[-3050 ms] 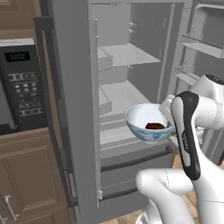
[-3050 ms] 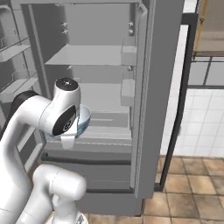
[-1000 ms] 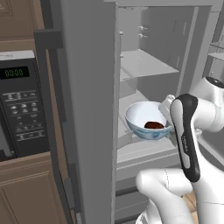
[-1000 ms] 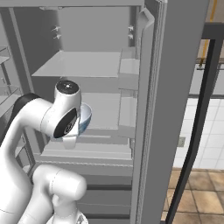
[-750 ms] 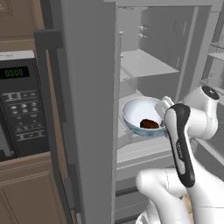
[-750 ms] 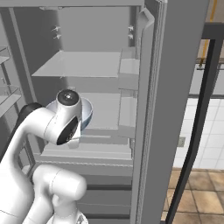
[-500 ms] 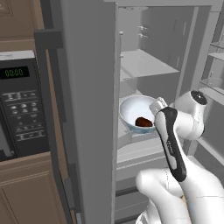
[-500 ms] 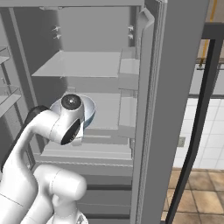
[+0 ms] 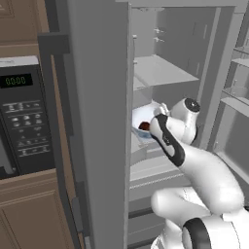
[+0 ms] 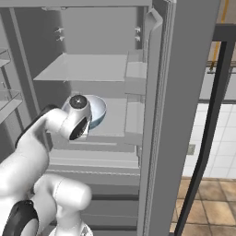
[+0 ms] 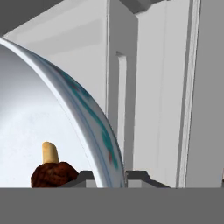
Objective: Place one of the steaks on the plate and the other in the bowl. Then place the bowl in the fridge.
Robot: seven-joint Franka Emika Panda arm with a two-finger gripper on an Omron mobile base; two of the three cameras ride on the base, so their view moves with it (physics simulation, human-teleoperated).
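- Left base view, left to right: a black microwave (image 9: 19, 116) fills the left edge, then the grey door of the fridge (image 9: 97, 121) stands mid-frame, and right of it the bowl (image 9: 145, 118) sits at centre inside the open compartment with the dark steak (image 9: 144, 126) in it.
- Right base view: the bowl (image 10: 94, 110) shows left of centre, partly behind the arm's wrist.
- Hand view: the gripper (image 11: 109, 177), at bottom centre, pinches the bowl's rim (image 11: 94, 131); the steak (image 11: 52, 173) lies at lower left.
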